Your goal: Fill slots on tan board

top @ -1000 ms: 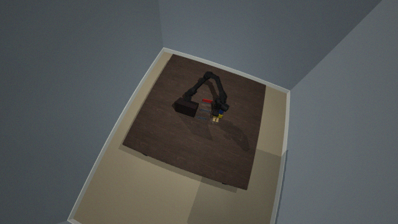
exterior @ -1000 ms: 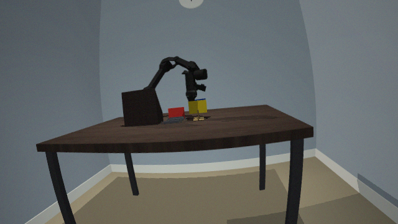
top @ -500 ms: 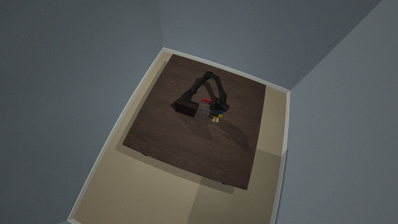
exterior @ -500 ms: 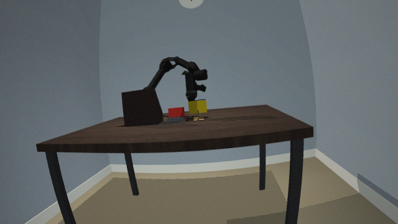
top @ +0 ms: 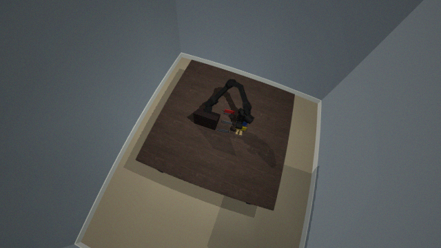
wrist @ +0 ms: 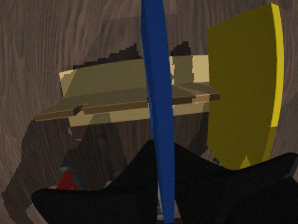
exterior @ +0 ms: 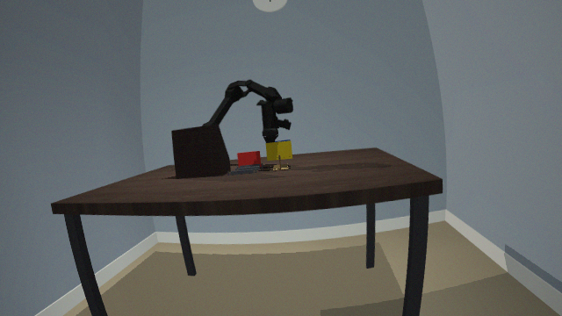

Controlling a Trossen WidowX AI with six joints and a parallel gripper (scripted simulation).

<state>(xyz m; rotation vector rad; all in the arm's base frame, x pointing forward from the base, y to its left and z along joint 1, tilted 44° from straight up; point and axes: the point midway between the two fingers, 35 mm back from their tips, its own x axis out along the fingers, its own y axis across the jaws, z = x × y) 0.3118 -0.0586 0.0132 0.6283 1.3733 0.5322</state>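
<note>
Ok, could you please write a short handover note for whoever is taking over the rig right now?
Gripper: shut on the blue board, upright and crosswise over the middle of the tan board.
Done: the yellow board stands crosswise at one end and looks seated.
Unclear: whether the blue board is fully down.
Left: confirm the blue board is locked, then fit the red board, standing over by the arm's base, into the notch showing toward the tan board's other end; finally let go and move clear.

Room of undetermined use: plain blue-grey walls [top: 103,41] [exterior: 307,53], white skirting [top: 117,162] [exterior: 263,234], dark wooden table [top: 179,151] [exterior: 285,189] [wrist: 30,30].
</note>
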